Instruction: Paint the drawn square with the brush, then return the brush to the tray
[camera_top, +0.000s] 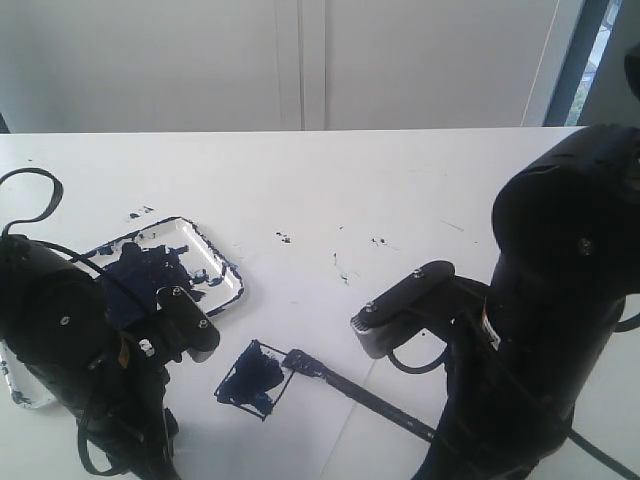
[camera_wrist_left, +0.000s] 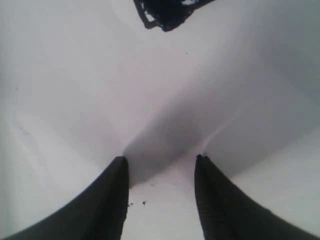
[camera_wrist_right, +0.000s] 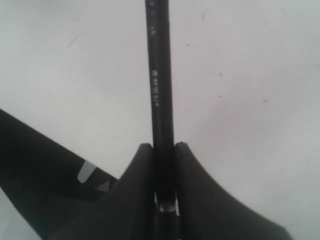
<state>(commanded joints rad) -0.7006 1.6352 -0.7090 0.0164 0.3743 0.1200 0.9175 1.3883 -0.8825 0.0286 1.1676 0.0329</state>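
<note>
paintbrush (camera_top: 360, 392), one, long black, clenched by right gripper (camera_wrist_right: 163, 147); one blue-smeared drawn square (camera_top: 252, 378); one blotched white tray (camera_top: 235, 280) at its ten o'clock; left gripper (camera_wrist_left: 161, 160) released.

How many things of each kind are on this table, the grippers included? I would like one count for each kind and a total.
tray: 1
brush: 1
drawn square: 1
grippers: 2 (left gripper, right gripper)
Total: 5

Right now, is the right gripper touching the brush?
Touching. The right wrist view shows the right gripper closed on both sides of the brush handle.
</note>
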